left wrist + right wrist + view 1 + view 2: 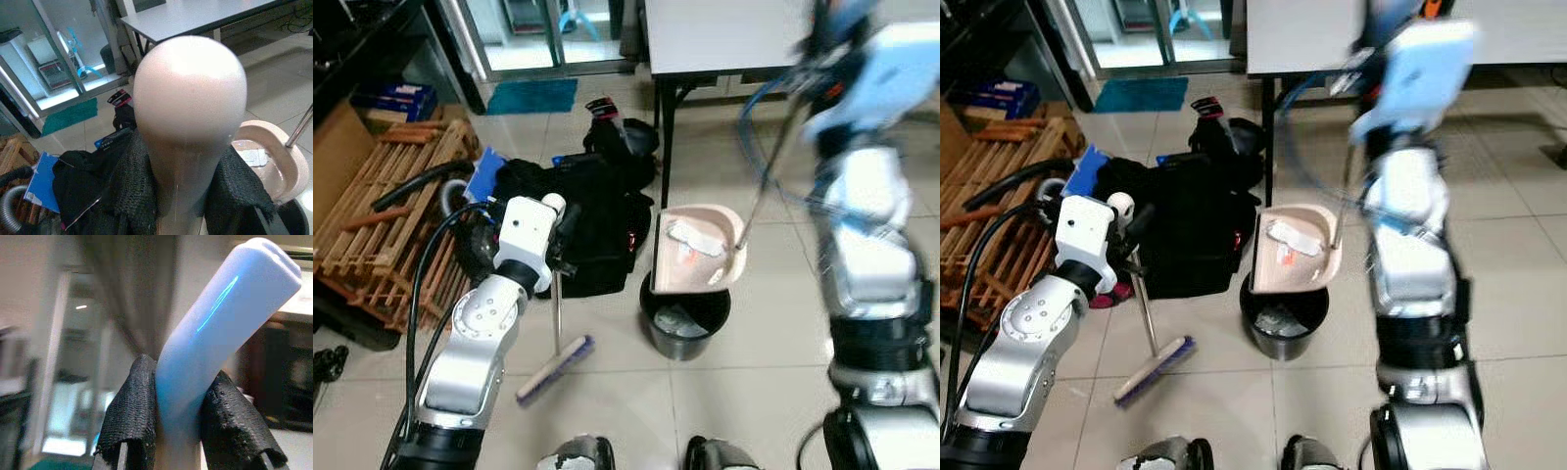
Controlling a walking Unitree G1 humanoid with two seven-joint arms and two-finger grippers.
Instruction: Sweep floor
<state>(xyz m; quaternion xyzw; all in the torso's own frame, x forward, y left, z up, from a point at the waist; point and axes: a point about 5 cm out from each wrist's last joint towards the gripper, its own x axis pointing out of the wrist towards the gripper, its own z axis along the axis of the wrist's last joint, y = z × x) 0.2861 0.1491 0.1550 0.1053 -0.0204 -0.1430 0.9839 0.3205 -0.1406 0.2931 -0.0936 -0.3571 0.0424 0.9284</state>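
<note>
Beige dustpan (697, 249), its pale-blue handle gripped by the right tool (186, 431), tilts over the black bin (683, 318); the left tool (188, 196) clamps the broom (556, 367); next, steeper tipping seems needed.

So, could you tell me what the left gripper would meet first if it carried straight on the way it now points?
The left gripper, shut on the broom handle, points over the black bag towards the grey table. The bag's heap lies nearest below that line, the table leg beyond; depth is unclear, but the table might come first.
</note>
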